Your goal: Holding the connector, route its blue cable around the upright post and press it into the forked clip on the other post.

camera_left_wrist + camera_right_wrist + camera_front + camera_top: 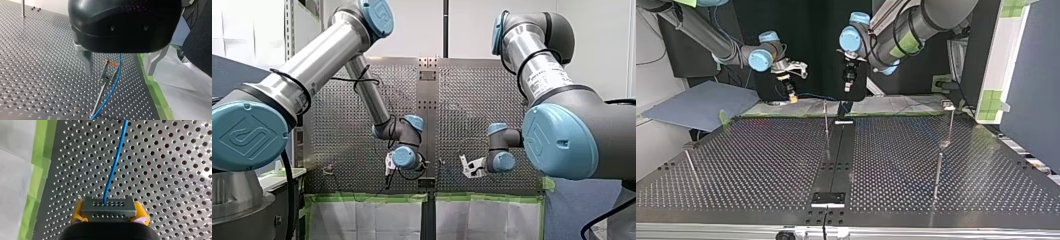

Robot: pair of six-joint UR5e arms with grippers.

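The grey, hole-dotted connector (109,206) is pinched between the yellow pads of my right gripper (109,213); its thin blue cable (113,167) is led off across the perforated metal table (175,170). My left gripper (119,72) is held spread, metal fingers flanking the slender forked clip (108,72), beside which the cable runs. Green tape (41,170) is laid along the table's edge.

light: bright and even, seems to come from above | glare: sparkly hotspots all over the perforated table (175,170), worst in right wrist view | shadows: soft, barely there | top view: backdrop (816,45) goes pretty dark
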